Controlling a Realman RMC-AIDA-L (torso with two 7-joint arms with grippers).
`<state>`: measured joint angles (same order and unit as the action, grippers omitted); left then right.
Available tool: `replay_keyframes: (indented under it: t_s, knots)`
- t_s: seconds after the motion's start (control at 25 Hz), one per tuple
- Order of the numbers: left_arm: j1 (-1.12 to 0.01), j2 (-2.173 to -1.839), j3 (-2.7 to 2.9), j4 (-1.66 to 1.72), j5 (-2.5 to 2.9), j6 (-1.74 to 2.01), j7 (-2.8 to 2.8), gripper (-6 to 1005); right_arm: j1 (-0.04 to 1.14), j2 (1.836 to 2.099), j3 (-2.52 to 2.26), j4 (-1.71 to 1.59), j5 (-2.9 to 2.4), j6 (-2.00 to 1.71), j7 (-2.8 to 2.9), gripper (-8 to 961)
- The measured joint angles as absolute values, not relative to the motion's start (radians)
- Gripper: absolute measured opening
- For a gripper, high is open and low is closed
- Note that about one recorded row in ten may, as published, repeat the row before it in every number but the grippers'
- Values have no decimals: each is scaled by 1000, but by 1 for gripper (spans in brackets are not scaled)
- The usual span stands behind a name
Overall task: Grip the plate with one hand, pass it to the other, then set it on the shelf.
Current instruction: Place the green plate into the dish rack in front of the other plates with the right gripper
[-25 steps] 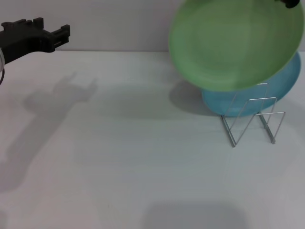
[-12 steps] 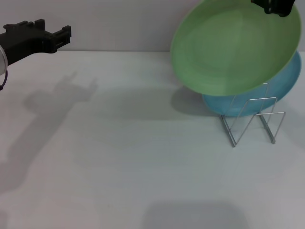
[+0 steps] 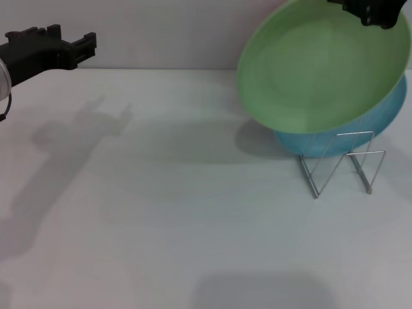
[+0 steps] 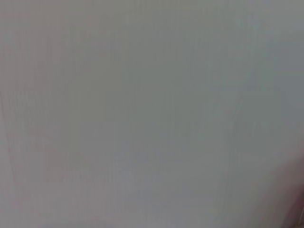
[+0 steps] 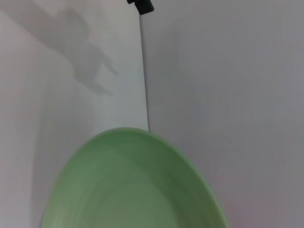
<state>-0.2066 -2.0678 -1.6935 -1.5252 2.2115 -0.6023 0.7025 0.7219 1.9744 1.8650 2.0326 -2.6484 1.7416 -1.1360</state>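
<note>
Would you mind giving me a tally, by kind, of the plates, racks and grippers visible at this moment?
Plates: 2, the light-green plate held up by the right gripper, and a turquoise-blue plate behind it in the rack.
Wire racks: 1, the shelf on the table.
Grippers: 2, the right one and the left gripper hanging apart at far left.
Total: 5

Light-green plate (image 3: 322,71), turquoise-blue plate (image 3: 380,119) behind, silver wire shelf (image 3: 341,164), black grippers, white table (image 3: 161,225)
</note>
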Motion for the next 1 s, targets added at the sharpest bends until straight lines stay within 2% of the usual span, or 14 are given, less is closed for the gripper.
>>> replay_keyframes:
  t_s: [0.32,1.0]
  knots:
    - [-220,-2068,-1693,-1512,2212,-597,703,644,697,1985,1843,2031,-2651,1740,-1159,63]
    - [-246,-2068,-1700,-1473,2212,-585,703,644,671,1990,1830,2031,-2663,1739,-1198,63]
